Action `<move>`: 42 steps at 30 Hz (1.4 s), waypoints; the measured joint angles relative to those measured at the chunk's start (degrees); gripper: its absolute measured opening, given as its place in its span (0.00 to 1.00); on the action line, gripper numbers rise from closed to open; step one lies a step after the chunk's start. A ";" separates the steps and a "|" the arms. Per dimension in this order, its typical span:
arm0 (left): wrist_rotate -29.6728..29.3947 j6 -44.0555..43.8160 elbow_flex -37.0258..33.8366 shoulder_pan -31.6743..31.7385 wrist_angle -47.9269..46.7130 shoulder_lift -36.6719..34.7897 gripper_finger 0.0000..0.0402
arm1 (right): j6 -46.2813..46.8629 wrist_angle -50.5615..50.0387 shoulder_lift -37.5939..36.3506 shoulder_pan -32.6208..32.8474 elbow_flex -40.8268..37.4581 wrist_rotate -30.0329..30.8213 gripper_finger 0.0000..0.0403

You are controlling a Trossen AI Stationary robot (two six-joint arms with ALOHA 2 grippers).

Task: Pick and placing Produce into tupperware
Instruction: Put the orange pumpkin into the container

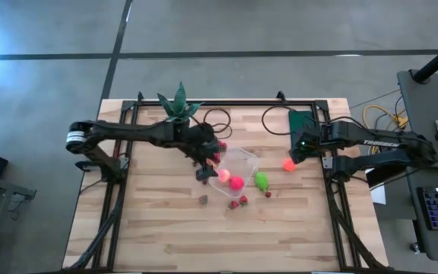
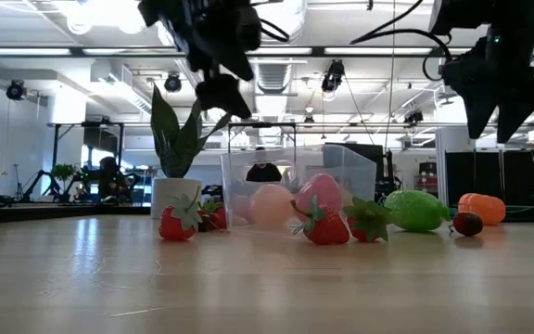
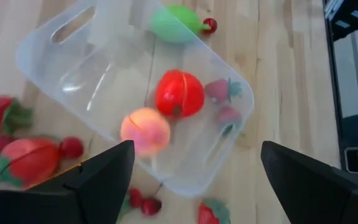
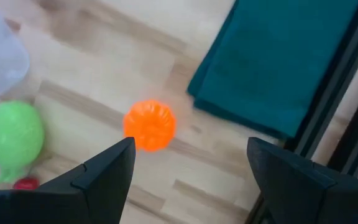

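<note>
The clear tupperware tub [image 1: 240, 161] stands mid-table. A peach piece [image 3: 145, 132] and a red piece [image 3: 179, 93] show through its walls; they lie inside it. A green piece [image 1: 261, 180], an orange piece [image 1: 288, 164] and small strawberries [image 1: 239, 202] lie on the wood around it. My left gripper [image 3: 196, 149] is open and empty, above the tub's left side [image 1: 207, 158]. My right gripper [image 4: 191, 143] is open and empty, above and just right of the orange piece [image 4: 150, 124].
A spiky green plant in a white pot [image 1: 177, 106] stands at the far edge behind the left arm. A dark green cloth [image 1: 304, 122] lies far right, under the right arm. More red pieces [image 3: 30, 158] lie left of the tub. The table's near half is bare wood [image 1: 204, 236].
</note>
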 joint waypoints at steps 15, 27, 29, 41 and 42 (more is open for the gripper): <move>-3.50 -2.40 -8.55 0.56 -6.68 -16.67 0.84 | 8.26 13.66 10.67 0.81 -7.08 -7.72 0.75; -5.63 -4.96 -17.27 0.56 -5.71 -24.68 0.84 | 9.15 17.59 20.91 1.22 -7.41 -9.03 0.75; -5.96 -5.03 -18.19 0.56 -5.35 -25.53 0.84 | 9.16 17.91 22.17 1.22 -7.18 -9.04 0.75; -6.87 -5.03 -18.75 0.56 -5.05 -27.70 0.84 | 9.44 21.95 27.44 1.20 -7.10 -9.02 0.69; -6.87 -5.03 -18.75 0.56 -5.06 -27.77 0.84 | 9.44 21.97 27.51 1.20 -7.10 -9.00 0.67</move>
